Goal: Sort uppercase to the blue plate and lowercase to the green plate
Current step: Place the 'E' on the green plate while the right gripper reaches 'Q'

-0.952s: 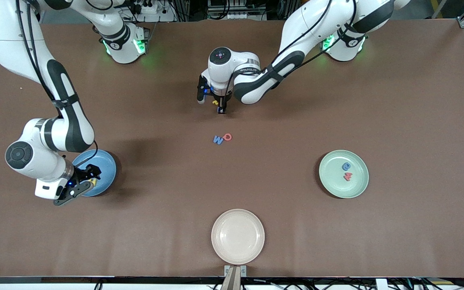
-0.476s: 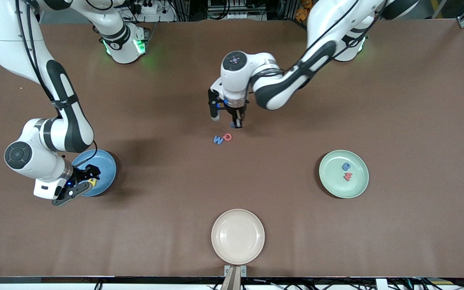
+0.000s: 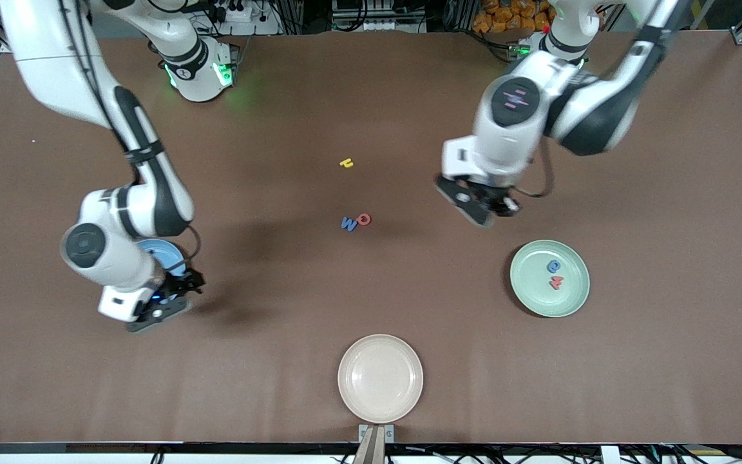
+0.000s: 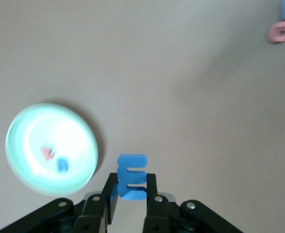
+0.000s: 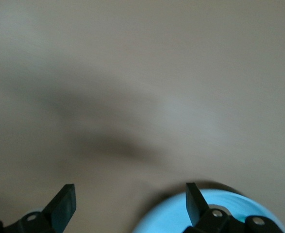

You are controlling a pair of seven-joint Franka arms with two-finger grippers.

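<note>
left end effector (image 4: 131, 196) grips blue m (image 4: 131, 177).

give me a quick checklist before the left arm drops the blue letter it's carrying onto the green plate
1. Left gripper shut on the blue m: ok.
2. Gripper over the green plate: not ok, it is over bare table.
3. Room on the plate beside the blue rounded letter and red w: ok.
4. Right gripper out of the way, open at the blue plate: ok.
5. Yellow letter waiting on the table: ok.
</note>
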